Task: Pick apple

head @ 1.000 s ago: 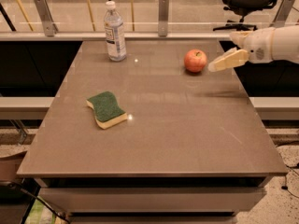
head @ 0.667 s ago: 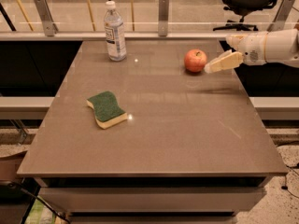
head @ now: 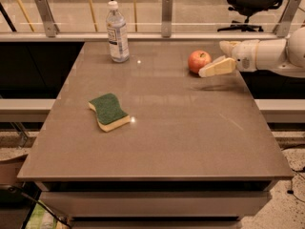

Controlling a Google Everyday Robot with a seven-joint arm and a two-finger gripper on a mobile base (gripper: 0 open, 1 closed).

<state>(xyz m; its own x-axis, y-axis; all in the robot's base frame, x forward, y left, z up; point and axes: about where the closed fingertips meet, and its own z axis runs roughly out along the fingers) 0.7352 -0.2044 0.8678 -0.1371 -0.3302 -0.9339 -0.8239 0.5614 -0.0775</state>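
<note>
Jaws wide, empty. Apple [head: 199,61] just ahead of gripper [head: 213,58], not yet btwn fingers. Approach step, I reckon. Next I'd ease fwd, straddle apple, close.

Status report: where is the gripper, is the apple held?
Gripper open, at the apple's right side. Apple on table, not held. Nothing in between; bottle and sponge well apart.
</note>
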